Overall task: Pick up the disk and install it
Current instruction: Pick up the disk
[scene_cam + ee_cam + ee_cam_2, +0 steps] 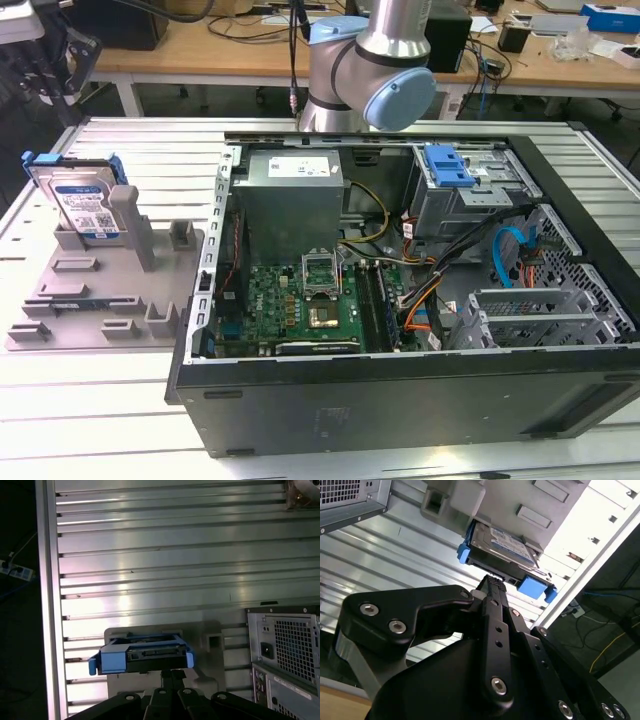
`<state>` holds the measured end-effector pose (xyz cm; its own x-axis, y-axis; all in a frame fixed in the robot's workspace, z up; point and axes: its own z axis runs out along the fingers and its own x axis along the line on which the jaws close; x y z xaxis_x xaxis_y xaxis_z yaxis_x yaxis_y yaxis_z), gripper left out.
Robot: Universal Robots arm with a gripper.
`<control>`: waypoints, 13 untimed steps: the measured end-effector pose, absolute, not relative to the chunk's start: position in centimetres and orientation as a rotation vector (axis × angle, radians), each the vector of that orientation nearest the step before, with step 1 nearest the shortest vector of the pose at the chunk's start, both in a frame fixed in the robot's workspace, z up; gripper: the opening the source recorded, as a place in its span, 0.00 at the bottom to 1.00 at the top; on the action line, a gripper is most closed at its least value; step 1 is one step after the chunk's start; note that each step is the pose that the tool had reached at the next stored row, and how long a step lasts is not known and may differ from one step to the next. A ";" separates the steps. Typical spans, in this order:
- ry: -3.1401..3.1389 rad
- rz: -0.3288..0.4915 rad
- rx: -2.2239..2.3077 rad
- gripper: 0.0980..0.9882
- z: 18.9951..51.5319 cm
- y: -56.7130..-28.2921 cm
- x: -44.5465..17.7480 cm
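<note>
The disk (pixel 82 203) is a silver-grey drive with a white-and-blue label in a bright blue bracket. It stands on edge in the grey plastic tray (pixel 70 300) at the exterior view's left. In both wrist views the disk (pixel 502 547) (pixel 142 654) lies just past my black fingertips. My gripper (pixel 492 581) (pixel 172 673) is shut with nothing between its fingers, and it hangs clear of the disk. The arm's grey and light-blue joints (pixel 385 80) rise behind the computer case.
An open black computer case (pixel 400 300) fills the middle and right of the ribbed metal table (pixel 150 150). It holds a motherboard, a power supply (pixel 290 195) and a drive cage with a blue ribbed latch (pixel 447 165). The tray has upright posts (pixel 130 225). The table's edge (pixel 47 605) runs close to the tray.
</note>
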<state>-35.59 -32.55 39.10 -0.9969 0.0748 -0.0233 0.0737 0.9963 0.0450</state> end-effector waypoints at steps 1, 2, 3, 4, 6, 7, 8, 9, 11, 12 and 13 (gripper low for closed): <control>3.114 0.069 0.104 0.01 39.1 -32.6 -35.6; 3.116 0.069 0.074 0.01 39.1 -32.5 -35.6; 3.117 0.070 0.002 0.01 39.1 -32.6 -35.6; 3.118 0.071 -0.084 0.01 39.1 -32.6 -35.6; 3.112 0.072 -0.238 0.01 39.1 -32.6 -35.6; 3.108 0.072 -0.298 0.02 39.1 -32.6 -35.6; 3.105 0.073 -0.333 0.08 39.1 -32.6 -35.6; 3.102 0.073 -0.361 0.08 39.1 -32.6 -35.6; 3.095 0.073 -0.426 0.22 39.1 -32.6 -35.6; 3.087 0.074 -0.481 0.29 39.0 -32.6 -35.6; 3.080 0.074 -0.530 0.37 39.0 -32.6 -35.6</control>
